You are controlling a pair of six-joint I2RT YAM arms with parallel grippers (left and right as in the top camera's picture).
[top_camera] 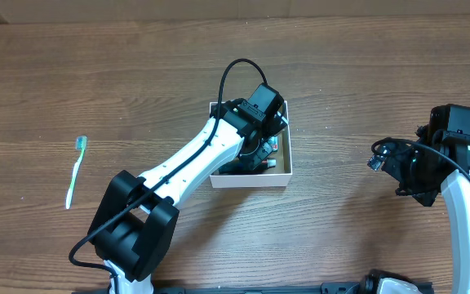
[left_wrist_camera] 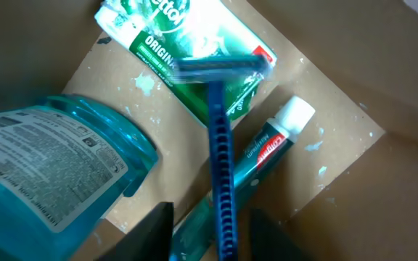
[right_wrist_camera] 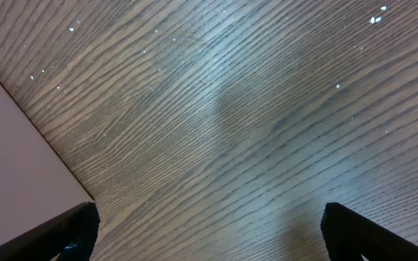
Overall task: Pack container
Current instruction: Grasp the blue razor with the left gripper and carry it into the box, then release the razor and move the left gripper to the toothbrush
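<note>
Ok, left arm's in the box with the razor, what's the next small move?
Probably open the left gripper fully: the razor sits between its fingers, inside the container over the toothpaste and green pack; whether it's clamped is unclear, so make sure it's released.

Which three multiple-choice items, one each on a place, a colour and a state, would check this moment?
1. The toothbrush lies:
A. on the table, left of the box
B. inside the box
C. across the box's rim

2. The razor is:
A. red
B. blue
C. yellow

3. The right hand is:
A. shut on a tube
B. open and empty
C. inside the box

Answers:
1 A: the overhead view shows it alone on the wood, well apart from the box.
2 B: the left wrist view shows a blue handle and head.
3 B: in the right wrist view its jaws stand wide apart over bare wood.
</note>
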